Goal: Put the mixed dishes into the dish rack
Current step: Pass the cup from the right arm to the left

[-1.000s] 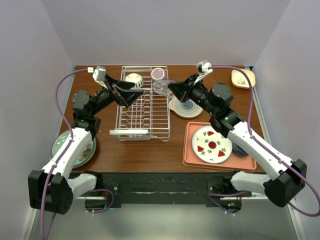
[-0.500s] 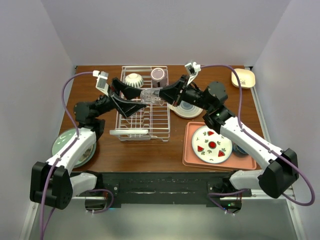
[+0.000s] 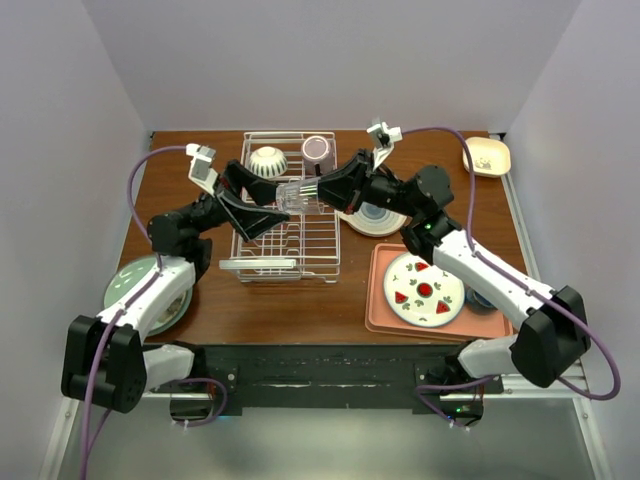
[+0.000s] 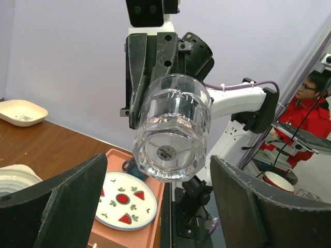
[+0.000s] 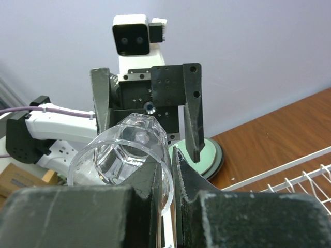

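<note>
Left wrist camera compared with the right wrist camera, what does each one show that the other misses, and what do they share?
Only the left wrist view shows the salmon tray with the watermelon-patterned plate, a cream dish and a bystander in red. Only the right wrist view shows the dish rack's wires and a pale green plate on the table. Both show the clear glass, pinched at its rim by the right gripper, facing the left gripper, whose fingers are spread open.
</note>
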Action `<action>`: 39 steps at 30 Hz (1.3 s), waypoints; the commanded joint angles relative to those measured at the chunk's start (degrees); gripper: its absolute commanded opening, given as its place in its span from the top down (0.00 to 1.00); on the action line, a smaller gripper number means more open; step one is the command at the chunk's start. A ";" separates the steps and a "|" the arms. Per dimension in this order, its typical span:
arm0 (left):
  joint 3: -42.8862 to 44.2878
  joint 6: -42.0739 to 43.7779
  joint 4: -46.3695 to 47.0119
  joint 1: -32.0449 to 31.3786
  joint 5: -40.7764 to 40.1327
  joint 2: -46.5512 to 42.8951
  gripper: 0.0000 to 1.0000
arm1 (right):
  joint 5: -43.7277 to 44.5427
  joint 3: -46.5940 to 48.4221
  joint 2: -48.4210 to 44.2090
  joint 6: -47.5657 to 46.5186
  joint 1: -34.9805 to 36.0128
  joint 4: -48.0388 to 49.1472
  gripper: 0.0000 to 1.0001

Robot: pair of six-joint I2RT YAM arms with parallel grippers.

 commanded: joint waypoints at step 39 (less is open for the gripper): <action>4.81 15.14 -21.23 -0.11 -9.75 -3.14 1.00 | 20.99 -6.62 -1.48 -0.39 -1.23 -0.04 0.29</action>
